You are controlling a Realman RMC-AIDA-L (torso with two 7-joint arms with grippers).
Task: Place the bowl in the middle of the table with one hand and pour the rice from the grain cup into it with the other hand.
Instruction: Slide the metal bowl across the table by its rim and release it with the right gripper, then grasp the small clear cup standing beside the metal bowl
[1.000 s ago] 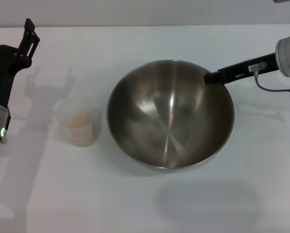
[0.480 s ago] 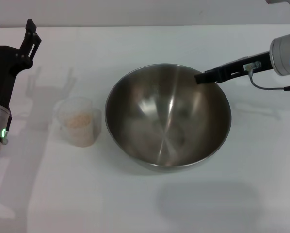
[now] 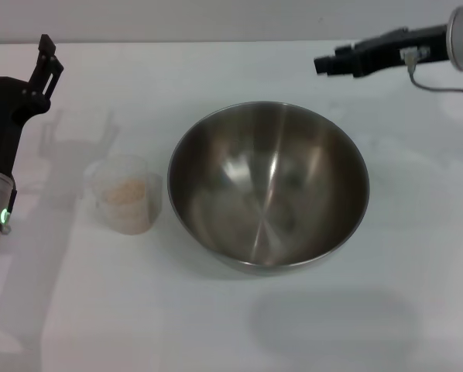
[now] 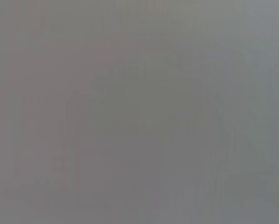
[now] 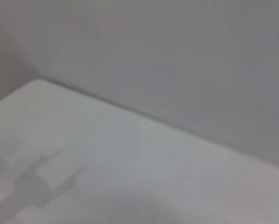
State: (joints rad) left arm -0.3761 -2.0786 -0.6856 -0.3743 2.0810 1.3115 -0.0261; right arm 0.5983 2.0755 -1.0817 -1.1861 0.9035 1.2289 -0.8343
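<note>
The right gripper (image 3: 321, 63) has let go of the bowl's (image 3: 268, 186) rim and lifted beyond it, finger spread unclear, leaving the bowl mid-surface (image 3: 231, 325); the left gripper's (image 3: 16, 53) fingers stand wide, the rice-filled grain cup (image 3: 126, 194) waiting just below-right of them

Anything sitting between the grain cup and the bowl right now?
Nothing. In the head view, only a narrow strip of bare white table separates the grain cup from the bowl; they stand apart, not touching.
</note>
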